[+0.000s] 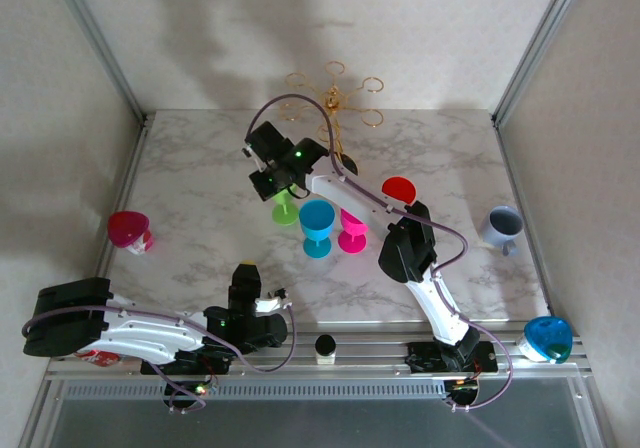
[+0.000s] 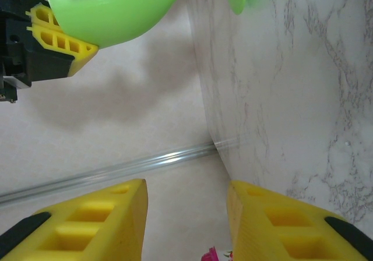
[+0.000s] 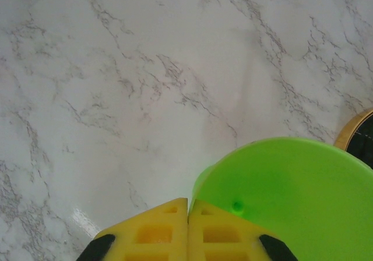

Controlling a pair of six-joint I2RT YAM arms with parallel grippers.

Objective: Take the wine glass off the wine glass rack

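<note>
Right fingers [image 3: 152, 233] are pressing together, apparently pinching the bowl wall of the green wine glass [image 3: 291, 203] at their 3 o'clock. The glass is standing clear of the wine glass rack [image 1: 335, 93], at its 7 o'clock, on or just above the surface [image 1: 200, 158]. Left fingers [image 2: 105, 223] are hanging half-open, holding nothing. Good practice: settling the foot flat, then opening gently and rising straight, avoiding the blue glass [image 1: 318, 226] at 4 o'clock.

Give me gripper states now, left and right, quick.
Left gripper: open, nothing between the fingers.
Right gripper: shut, at the rim of the green wine glass; whether it pinches the rim cannot be told.
</note>
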